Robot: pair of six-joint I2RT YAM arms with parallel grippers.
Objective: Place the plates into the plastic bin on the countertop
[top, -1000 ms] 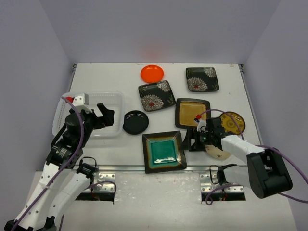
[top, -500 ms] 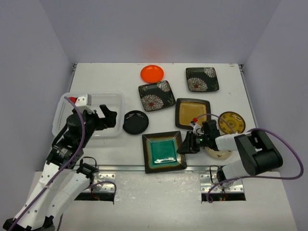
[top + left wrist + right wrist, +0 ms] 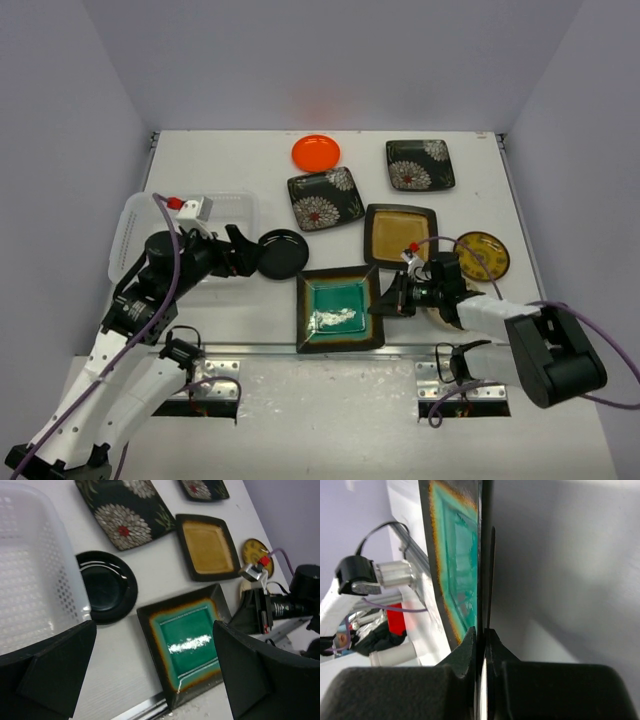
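Looking down from the top cam first: the right pincer (image 3: 384,298) is pinching the right rim of the teal plate (image 3: 338,310). That plate sits at the near edge of the bench (image 3: 230,160), just by the metal rail (image 3: 260,348). The plastic bin (image 3: 238,205) is over on the left, well apart from it. The left pincer (image 3: 245,252) is spread wide and hovers between the bin and the black round plate (image 3: 283,253).

What worries me: that's a skinny grip on one glossy edge, so the plate could pivot or slip out once its weight hangs on it. It's also close enough to the rail to slide off the front. The way to the bin runs past the black plate and the left arm, so a bump is possible. A cream plate (image 3: 447,316), half hidden under the right arm, could get nudged too.

Left wrist cam: both fingers stand far apart with nothing between them. The bin's perforated wall is on the left, and I can't spot a single plate in the part that shows.

Right wrist cam: jaws pressed together on the plate's thin dark rim, teal glaze seen nearly edge-on. Not much rim is inside the jaws, I'd guess.
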